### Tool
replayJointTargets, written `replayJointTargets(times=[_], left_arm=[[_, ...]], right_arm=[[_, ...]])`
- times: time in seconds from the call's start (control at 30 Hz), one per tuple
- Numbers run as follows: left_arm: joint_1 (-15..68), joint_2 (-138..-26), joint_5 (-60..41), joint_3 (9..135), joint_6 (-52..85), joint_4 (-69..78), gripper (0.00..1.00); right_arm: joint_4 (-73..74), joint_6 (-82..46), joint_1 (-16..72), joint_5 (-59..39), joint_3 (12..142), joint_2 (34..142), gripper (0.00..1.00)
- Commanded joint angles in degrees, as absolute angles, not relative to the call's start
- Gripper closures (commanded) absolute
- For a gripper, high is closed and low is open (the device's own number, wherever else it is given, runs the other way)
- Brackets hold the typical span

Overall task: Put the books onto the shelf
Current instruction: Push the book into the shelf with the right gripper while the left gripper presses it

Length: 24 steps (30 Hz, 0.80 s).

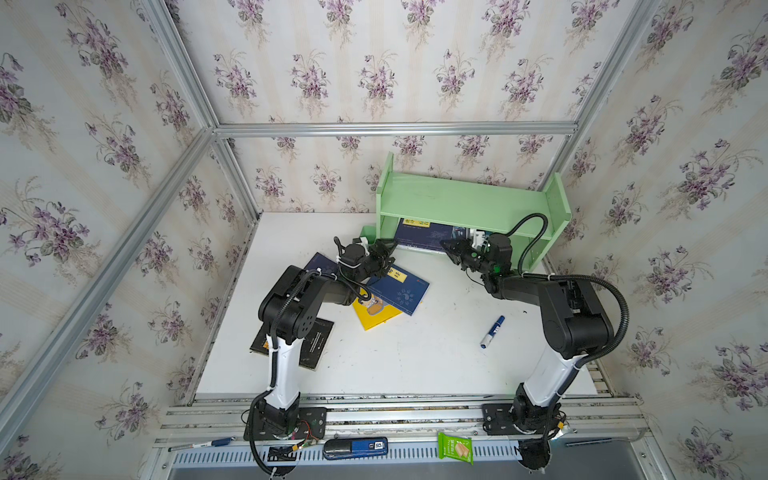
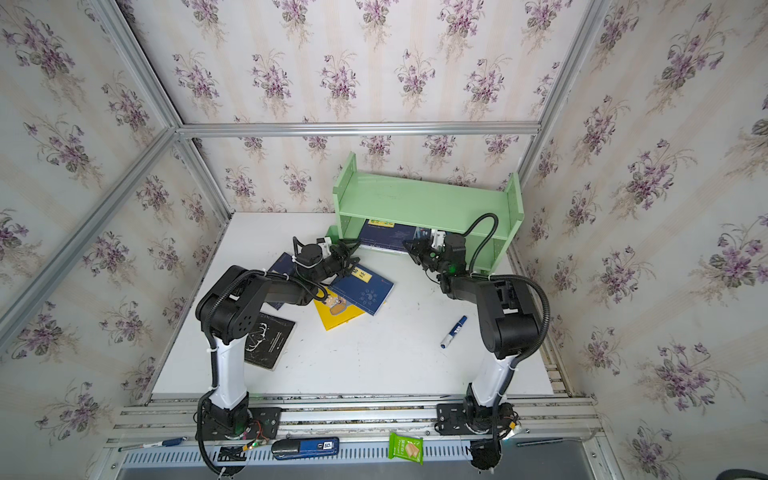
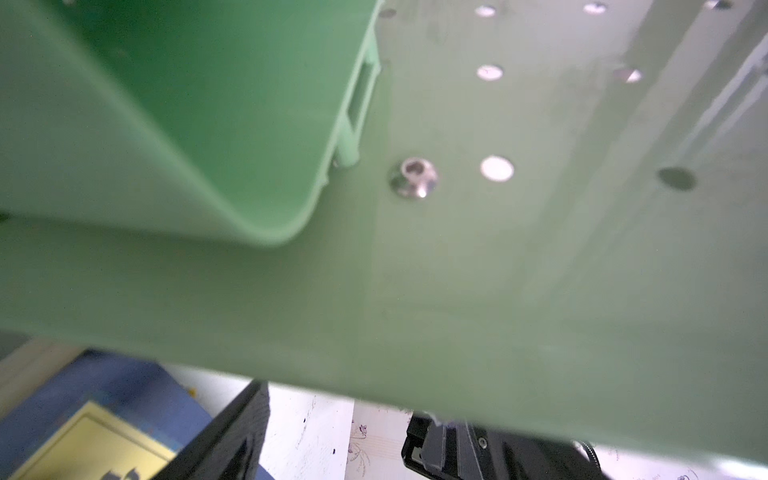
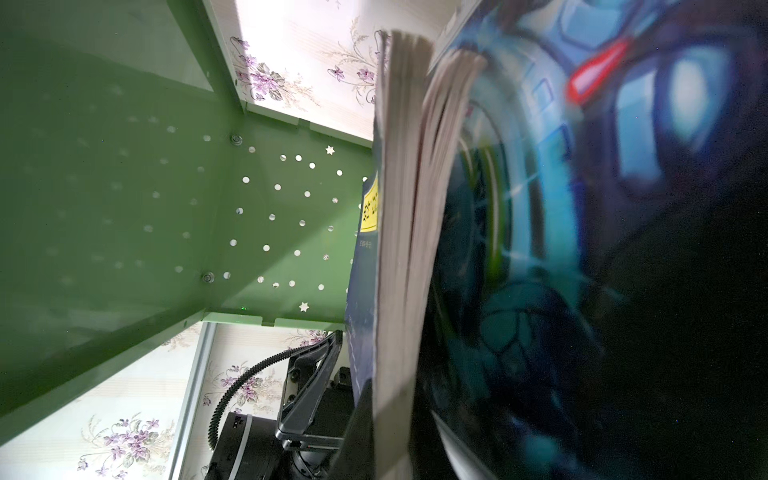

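Observation:
The pale green shelf [image 1: 465,199] [image 2: 424,199] stands at the back of the table. A navy book [image 1: 419,235] [image 4: 361,257] with a yellow label sits in its lower tier. My right gripper [image 1: 451,249] [image 4: 390,436] reaches into that tier, shut on the page edge of the navy book [image 4: 540,208]. My left gripper [image 1: 384,253] [image 3: 332,440] is open and empty beside the shelf's left panel and green cup [image 3: 166,104]. On the table lie a navy book [image 1: 401,291], a yellow book [image 1: 374,313], another navy book [image 1: 320,264] and a black book [image 1: 316,340].
A blue-and-white marker pen [image 1: 492,331] lies on the white table to the right of the middle. Aluminium frame rails and papered walls close in the table. A green snack packet [image 1: 455,448] and a blue device [image 1: 355,448] lie on the front rail.

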<state>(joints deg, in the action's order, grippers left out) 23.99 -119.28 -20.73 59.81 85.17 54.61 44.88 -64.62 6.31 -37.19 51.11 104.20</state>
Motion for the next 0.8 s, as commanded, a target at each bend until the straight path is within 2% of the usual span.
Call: replayJointTargets(times=[0.0,0.77], left_arm=[[24.1,-119.7,-21.2,60.6,86.5,55.9,0.17],[23.9,-120.3,-22.1,62.1,87.6,56.6,0.16]], right_arm=[[42.5,-67.8,6.1,-36.7,50.7,105.3,1.0],[42.3,-65.9,5.8,-38.4,49.9,101.7,1.0]])
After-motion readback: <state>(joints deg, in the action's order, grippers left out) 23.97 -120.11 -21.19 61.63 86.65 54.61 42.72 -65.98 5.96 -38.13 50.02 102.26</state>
